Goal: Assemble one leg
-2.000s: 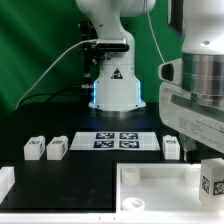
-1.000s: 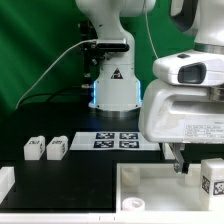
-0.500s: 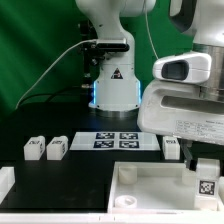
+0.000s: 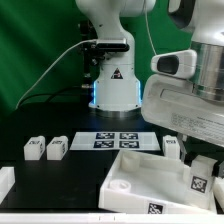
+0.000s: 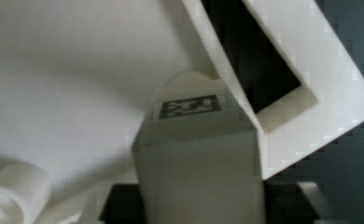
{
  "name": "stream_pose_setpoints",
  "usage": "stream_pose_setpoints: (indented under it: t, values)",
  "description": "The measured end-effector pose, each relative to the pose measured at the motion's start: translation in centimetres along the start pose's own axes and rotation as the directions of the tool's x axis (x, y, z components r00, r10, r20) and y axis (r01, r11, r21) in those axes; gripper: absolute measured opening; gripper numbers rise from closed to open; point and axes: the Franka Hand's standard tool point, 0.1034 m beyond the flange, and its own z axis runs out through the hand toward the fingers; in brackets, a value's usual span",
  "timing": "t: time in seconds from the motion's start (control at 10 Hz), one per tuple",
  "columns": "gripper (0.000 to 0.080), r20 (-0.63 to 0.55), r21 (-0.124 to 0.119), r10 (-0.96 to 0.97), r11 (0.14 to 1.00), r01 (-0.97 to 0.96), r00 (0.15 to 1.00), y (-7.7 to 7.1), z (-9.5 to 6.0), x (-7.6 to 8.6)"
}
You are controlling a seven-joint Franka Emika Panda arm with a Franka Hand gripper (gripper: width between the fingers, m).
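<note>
At the exterior view's right, the gripper (image 4: 203, 168) holds the leg (image 5: 197, 150) clamped over the tabletop (image 4: 135, 172), which has skewed from its square pose half a second ago. Judgement: the leg is pressing into a corner and dragging the tabletop; alignment is at risk.

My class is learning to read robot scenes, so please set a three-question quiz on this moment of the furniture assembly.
1. True or false: two loose legs lie side by side at the exterior view's left.
2. The marker board shows how many tags? A two, B four, C six.
3. What does the tagged leg stand over in the wrist view?

Key: 1 true. 2 B. 3 The white tabletop; a corner of a separate white frame shows to the right of the leg. The gripper is behind that leg, its jaws showing on either side.
</note>
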Motion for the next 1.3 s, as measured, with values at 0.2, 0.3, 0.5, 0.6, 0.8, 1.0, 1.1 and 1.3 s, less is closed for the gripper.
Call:
stream_pose_setpoints:
  t: [0.2,0.3,0.5,0.6,0.8,1.0,1.1,1.3]
  values:
    - [0.0301,0.000,0.000,-0.003,1.000,0.003,1.000,0.07,0.02,0.08]
    - [0.0359,0.000,0.000,-0.003,1.000,0.003,1.000,0.08,0.05,0.08]
    - [0.0542,0.000,-0.001,-0.003,1.000,0.003,1.000,0.09,0.06,0.09]
    - [0.0627,0.000,-0.001,-0.003,1.000,0.003,1.000,0.09,0.07,0.09]
    - [0.0643,0.000,-0.001,-0.003,1.000,0.003,1.000,0.09,0.09,0.09]
    - [0.0648,0.001,0.007,-0.002,1.000,0.002,1.000,-0.13,-0.50,-0.03]
    - [0.0649,0.010,0.005,0.004,1.000,-0.004,1.000,0.01,-0.89,-0.06]
    - [0.0649,0.014,0.000,0.006,1.000,-0.006,1.000,0.19,-0.75,-0.06]
